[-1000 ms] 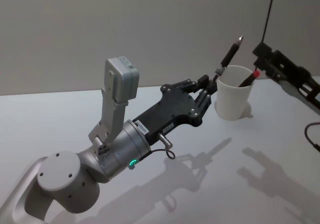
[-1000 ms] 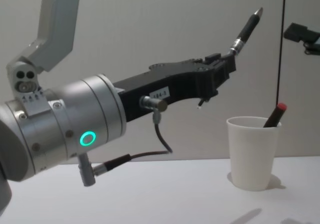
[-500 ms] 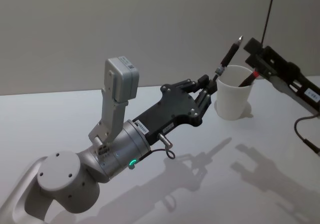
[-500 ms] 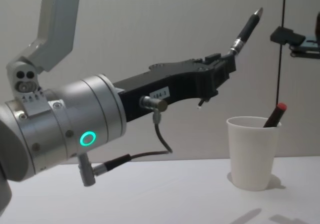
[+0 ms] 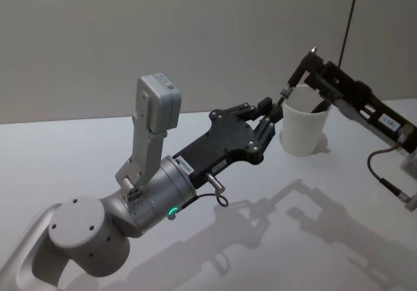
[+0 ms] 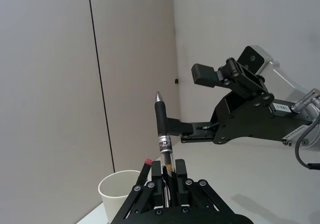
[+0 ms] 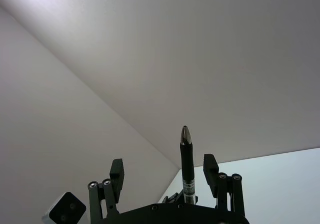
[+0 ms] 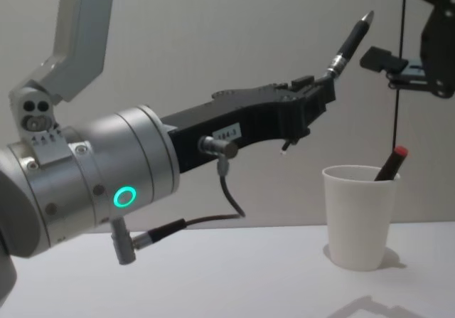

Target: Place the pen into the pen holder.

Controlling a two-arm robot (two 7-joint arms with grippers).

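Left gripper (image 8: 321, 83) pinches the pen (image 8: 350, 42) by its lower end, tip up, above the cup (image 8: 359, 217) near the table's far right edge. Right gripper (image 7: 167, 180) spread beside the barrel — light, stiff, slick; grip the rubber sleeve.

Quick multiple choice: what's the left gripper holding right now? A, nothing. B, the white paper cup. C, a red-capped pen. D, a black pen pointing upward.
D: the left gripper is shut on the lower end of a black pen whose tip points up, above and beside the pen holder, with the open right gripper beside its upper part.
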